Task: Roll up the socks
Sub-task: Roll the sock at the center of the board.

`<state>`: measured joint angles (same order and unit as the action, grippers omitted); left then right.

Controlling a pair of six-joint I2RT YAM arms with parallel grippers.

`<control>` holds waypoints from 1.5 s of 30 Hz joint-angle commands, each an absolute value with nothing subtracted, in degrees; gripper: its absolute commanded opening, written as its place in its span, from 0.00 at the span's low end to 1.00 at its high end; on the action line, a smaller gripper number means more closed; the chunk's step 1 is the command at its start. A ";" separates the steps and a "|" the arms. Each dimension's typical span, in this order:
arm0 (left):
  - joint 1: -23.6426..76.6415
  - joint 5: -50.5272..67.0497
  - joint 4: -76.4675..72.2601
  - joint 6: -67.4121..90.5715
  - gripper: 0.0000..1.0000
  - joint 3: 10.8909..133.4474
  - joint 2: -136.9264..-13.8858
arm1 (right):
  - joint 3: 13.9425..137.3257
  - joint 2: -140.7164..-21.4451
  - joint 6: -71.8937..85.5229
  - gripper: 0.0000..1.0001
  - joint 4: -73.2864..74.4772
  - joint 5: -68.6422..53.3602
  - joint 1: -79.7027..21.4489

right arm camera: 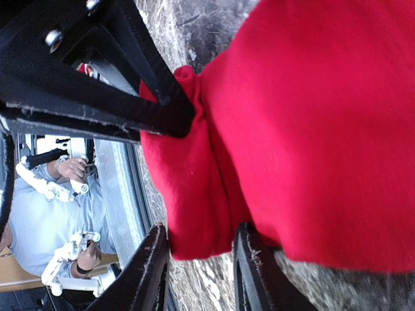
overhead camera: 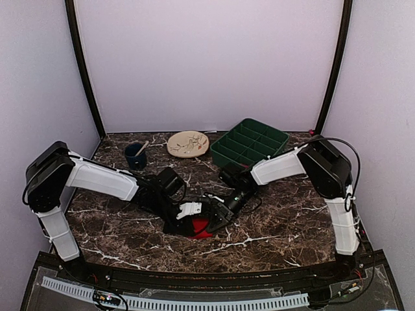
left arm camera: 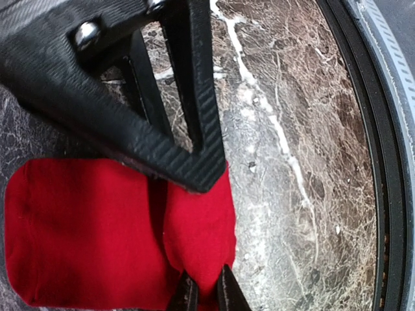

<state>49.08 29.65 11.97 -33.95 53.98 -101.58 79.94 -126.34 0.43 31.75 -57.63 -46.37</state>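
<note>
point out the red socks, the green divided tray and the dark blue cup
red socks (overhead camera: pixel 200 227), top external view, on the visible red fabric between the two arms
green divided tray (overhead camera: pixel 224 159), top external view, on its near outer wall
dark blue cup (overhead camera: pixel 134 161), top external view, on its outer side wall

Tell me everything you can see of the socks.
The socks are bright red, soft knit fabric, lying on the marble table between the grippers. One part lies flat with a rounded end; beside it the cloth bunches into a fold. The left gripper pinches that fold; the right gripper, open, straddles a bunched edge. No white end shows.
</note>
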 commanded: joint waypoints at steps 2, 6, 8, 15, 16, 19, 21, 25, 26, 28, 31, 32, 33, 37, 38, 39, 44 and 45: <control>48.20 34.68 19.15 -32.54 0.09 57.13 -103.95 | 75.18 -122.60 4.06 0.34 24.12 -53.35 -44.71; 47.37 37.16 21.66 -32.11 0.09 59.31 -105.67 | 72.06 -119.72 6.60 0.35 19.35 -51.36 -44.05; 46.97 37.75 23.08 -31.95 0.09 60.39 -106.41 | 70.36 -117.90 7.54 0.36 17.21 -49.75 -43.75; 45.35 41.97 27.17 -31.25 0.09 63.36 -108.43 | 61.70 -110.50 10.03 0.36 8.61 -40.46 -43.50; 45.09 43.43 28.03 -31.28 0.09 64.05 -109.05 | 60.32 -109.34 10.14 0.36 7.43 -38.68 -43.55; 44.62 45.73 31.27 -31.59 0.09 66.85 -111.56 | 56.72 -105.61 9.12 0.36 5.04 -32.37 -44.45; 44.41 46.82 33.36 -31.63 0.09 68.89 -113.36 | 54.45 -102.89 7.79 0.36 3.92 -27.65 -45.88; 44.30 48.41 36.30 -31.96 0.09 71.91 -116.52 | 50.12 -97.93 5.37 0.36 1.07 -18.46 -49.63; 44.21 48.68 36.82 -31.99 0.09 72.29 -116.91 | 49.23 -96.36 4.73 0.37 0.44 -16.23 -50.58; 44.14 48.98 37.32 -31.94 0.09 72.63 -117.47 | 48.00 -94.40 3.26 0.37 -0.19 -12.30 -53.42; 44.03 49.47 37.47 -31.74 0.09 72.69 -117.85 | 47.43 -92.77 0.62 0.39 -0.04 -7.74 -57.14; 43.96 49.56 37.49 -31.73 0.09 72.69 -117.96 | 47.61 -92.72 -0.30 0.40 0.34 -6.22 -58.45; 43.95 49.65 37.61 -31.68 0.09 72.73 -118.05 | 48.05 -92.83 -1.33 0.41 0.88 -4.75 -59.80; 43.81 50.06 38.15 -31.48 0.09 73.19 -118.50 | 50.27 -94.57 -4.62 0.44 3.14 -0.51 -63.65; 43.78 50.26 38.38 -31.43 0.09 73.35 -118.70 | 50.88 -95.13 -5.33 0.45 3.69 0.16 -64.36; 43.77 50.27 38.67 -31.46 0.09 73.60 -118.98 | 51.34 -95.59 -5.89 0.45 4.13 0.76 -64.99; 43.68 50.84 39.79 -31.64 0.09 74.55 -120.00 | 53.17 -96.90 -8.20 0.49 4.73 2.42 -67.21; 43.66 50.90 39.93 -31.64 0.09 74.65 -120.06 | 53.69 -97.34 -8.64 0.49 5.06 2.58 -67.50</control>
<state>43.86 50.33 36.91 -31.48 73.52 -119.04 51.03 -95.94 -5.43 4.40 -0.64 -65.98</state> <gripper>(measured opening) 0.094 0.484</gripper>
